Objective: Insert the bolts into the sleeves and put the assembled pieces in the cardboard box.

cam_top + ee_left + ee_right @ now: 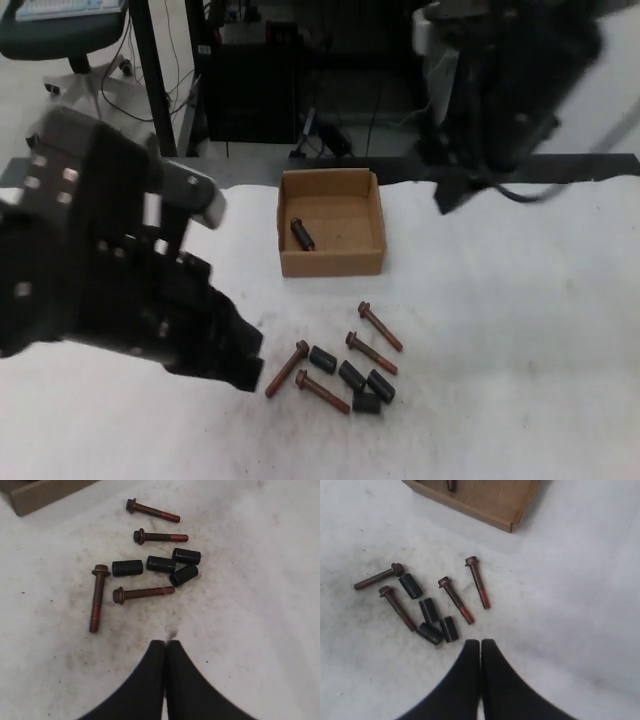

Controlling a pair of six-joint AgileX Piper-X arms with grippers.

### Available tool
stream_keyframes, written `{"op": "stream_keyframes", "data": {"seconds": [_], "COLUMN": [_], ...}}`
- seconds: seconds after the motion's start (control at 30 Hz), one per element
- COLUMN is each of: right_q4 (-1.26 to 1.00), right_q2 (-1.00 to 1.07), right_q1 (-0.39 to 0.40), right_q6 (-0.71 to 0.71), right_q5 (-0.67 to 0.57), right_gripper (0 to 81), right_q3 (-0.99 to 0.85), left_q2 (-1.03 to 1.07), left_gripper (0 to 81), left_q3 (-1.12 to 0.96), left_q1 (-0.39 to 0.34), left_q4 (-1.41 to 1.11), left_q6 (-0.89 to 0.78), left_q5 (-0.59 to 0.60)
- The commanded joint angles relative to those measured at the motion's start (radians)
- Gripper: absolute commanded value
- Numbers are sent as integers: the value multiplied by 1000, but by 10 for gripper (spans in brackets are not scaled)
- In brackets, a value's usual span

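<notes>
Four bolts (371, 353) and four short black sleeves (351, 376) lie loose in one cluster on the white tabletop (520, 330), just near of the cardboard box (330, 264). No bolt here sits in a sleeve yet. Three sleeves bunch closely at the near right of the cluster and one lies a little apart to the left. Two bolts lie on the far right side and two on the near left. By my judgement the bolts are spread enough to be picked singly, while the bunched sleeves would be harder to separate.

In the box one dark piece (302, 234) lies on the floor. It is likely an assembled one, though whether a bolt is inside it is hard to make out.

The left gripper (166, 644) hangs over bare cloth beside the cluster, fingers pressed together and holding nothing. The right gripper (480, 643) is likewise closed and empty.

A dark arm (120, 280) covers the near left of the tabletop, and both wrist views cut the box off at the edge.
</notes>
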Motion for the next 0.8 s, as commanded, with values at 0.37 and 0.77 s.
{"op": "stream_keyframes", "data": {"seconds": [0.37,0.77], "right_q4": [-92,-96], "right_q2": [-571,-574], "right_q1": [-15,-209], "right_q6": [18,-33], "right_q5": [6,-110], "right_gripper": [4,4], "right_q3": [496,502], "left_q2": [470,557], "left_gripper": [4,309], "left_q3": [-300,-382], "left_q1": [-23,-86], "left_q4": [-2,184], "left_q6": [25,164], "left_q5": [29,-188]}}
